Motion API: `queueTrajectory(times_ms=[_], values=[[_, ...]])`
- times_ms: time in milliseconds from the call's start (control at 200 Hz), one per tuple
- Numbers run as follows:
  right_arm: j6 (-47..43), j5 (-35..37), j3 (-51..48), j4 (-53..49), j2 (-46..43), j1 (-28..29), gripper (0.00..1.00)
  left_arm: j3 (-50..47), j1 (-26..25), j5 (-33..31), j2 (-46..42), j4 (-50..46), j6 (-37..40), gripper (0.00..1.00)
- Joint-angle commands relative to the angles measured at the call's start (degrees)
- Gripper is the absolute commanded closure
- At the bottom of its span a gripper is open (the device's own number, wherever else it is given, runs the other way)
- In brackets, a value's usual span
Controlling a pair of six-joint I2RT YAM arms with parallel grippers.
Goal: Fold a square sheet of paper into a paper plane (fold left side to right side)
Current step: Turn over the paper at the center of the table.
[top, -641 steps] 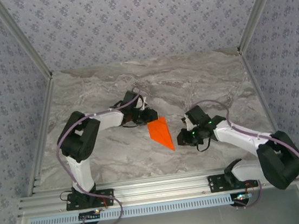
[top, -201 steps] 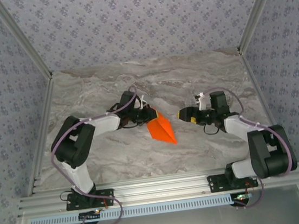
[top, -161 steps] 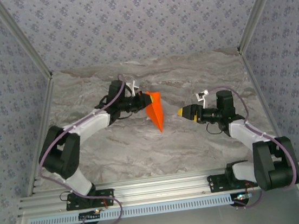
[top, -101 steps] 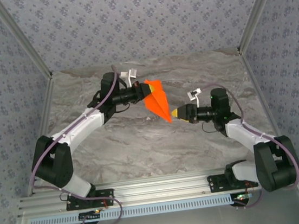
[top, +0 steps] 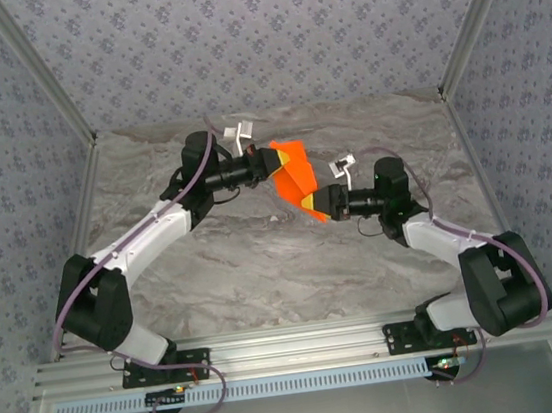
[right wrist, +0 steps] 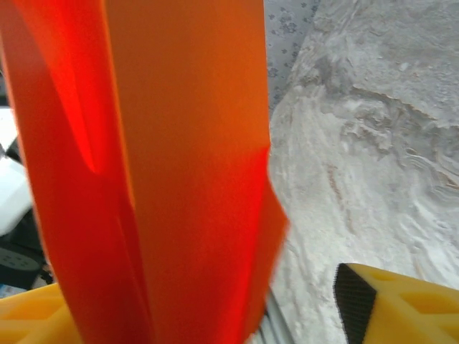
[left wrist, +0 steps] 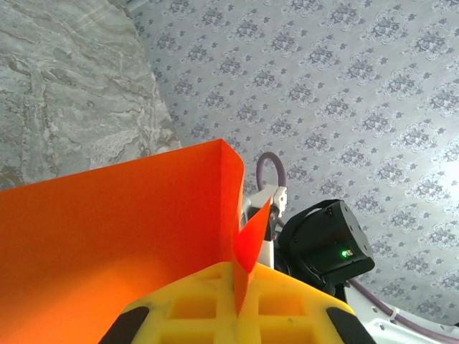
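Note:
The paper plane (top: pixel 292 173), a folded bright orange dart, hangs above the middle of the table between the two arms. My left gripper (top: pixel 264 160) is shut on its wide end. In the left wrist view the yellow fingers (left wrist: pixel 179 304) meet, with the orange fold (left wrist: pixel 107 236) pinched in their seam. My right gripper (top: pixel 319 204) stands at the pointed end. In the right wrist view the paper (right wrist: pixel 179 143) runs down between its jaws. The right-hand finger (right wrist: pixel 391 304) stands off from the paper with bare table showing in the gap.
Under both arms lies the grey marble table (top: pixel 264 268), with patterned walls on three sides. An aluminium rail (top: pixel 294 350) carries the arm bases at the near edge. The right arm's black wrist (left wrist: pixel 323 244) sits close behind the paper in the left wrist view.
My left gripper has lifted the plane off the table, straight up. My right gripper has swung left to the plane's point, and its jaws have widened around it.

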Motion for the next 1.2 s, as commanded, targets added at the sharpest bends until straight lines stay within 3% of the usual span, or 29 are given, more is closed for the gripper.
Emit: queueTrajectory(times_ms=[0,160,295,425,535,625,695,760,899,1059,1194], values=[[1.1,0.4,2.4,2.0,-0.8,0.2,0.32,-0.6,-0.6,1.6,-1.6,3.2,-1.0,0.99],[-0.3,0.6,2.7,-0.6,-2.6,0.3,0.46,-1.5,-0.5,1.7,-1.9,3.1,-0.8,0.99],[-3.1,1.5,3.0,-5.4,-4.7,0.1,0.64,-1.9,-0.4,1.6,-2.0,2.8,-0.5,0.99],[-6.2,2.1,3.6,-11.0,-6.8,-0.1,0.75,-2.2,-0.1,1.7,-2.4,1.9,0.3,0.94],[-10.9,3.1,5.0,-18.9,-8.5,-0.1,0.88,-2.2,0.5,1.2,-3.1,-1.4,2.7,0.73],[-17.1,5.6,7.0,-28.7,-10.2,0.0,0.93,-2.2,1.2,-1.0,-4.9,-7.7,7.1,0.48],[-24.7,9.5,9.7,-39.9,-11.2,0.5,0.95,-2.6,2.0,-4.1,-7.3,-13.4,10.7,0.39],[-32.2,16.2,13.4,-52.2,-11.5,1.9,0.95,-2.7,2.6,-9.0,-10.1,-20.2,14.8,0.34],[-41.5,37.9,21.3,-71.6,-10.8,7.9,0.95,-2.6,2.8,-23.2,-17.1,-34.5,23.1,0.29],[-41.2,71.1,30.0,-86.9,-5.5,19.0,0.96,-5.1,2.8,-37.3,-25.6,-42.3,26.2,0.28],[-39.6,90.4,38.5,-97.2,3.9,27.9,0.95,-8.1,2.8,-44.2,-31.1,-44.4,25.7,0.28]])
